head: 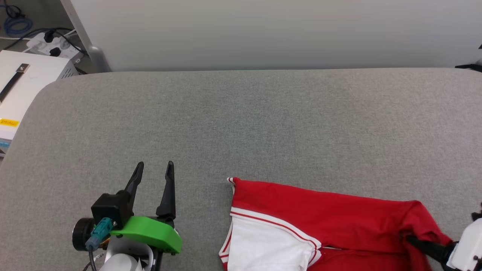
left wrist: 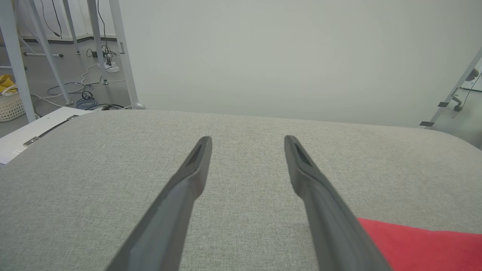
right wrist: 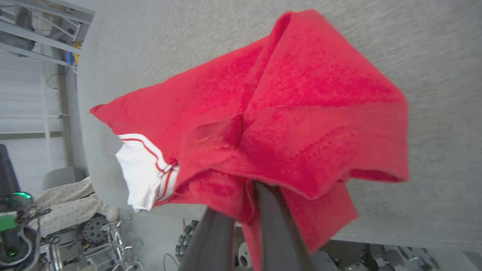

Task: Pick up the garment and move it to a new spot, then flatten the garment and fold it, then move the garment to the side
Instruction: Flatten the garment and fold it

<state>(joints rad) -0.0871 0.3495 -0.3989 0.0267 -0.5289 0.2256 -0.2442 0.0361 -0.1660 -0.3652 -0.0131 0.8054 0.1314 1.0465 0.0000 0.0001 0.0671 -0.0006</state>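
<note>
The garment [head: 324, 222], red with a white sleeve and red-white trim, lies bunched at the near right of the grey table [head: 241, 124]. My right gripper [head: 412, 239] is shut on a red fold at the garment's right end; in the right wrist view the cloth [right wrist: 286, 113] drapes over the two dark fingers [right wrist: 271, 218], hiding their tips. My left gripper [head: 153, 171] stands open over bare table, left of the garment and apart from it. Between its spread fingers [left wrist: 188, 188] in the left wrist view lies only grey cloth, with a red corner of the garment [left wrist: 425, 244] at the lower right.
A white box [head: 22, 86] sits off the table's left edge, with a power strip and cables [head: 52, 43] on the floor behind it. A pale wall panel [head: 263, 34] runs along the table's far edge. The near table edge lies close under the garment.
</note>
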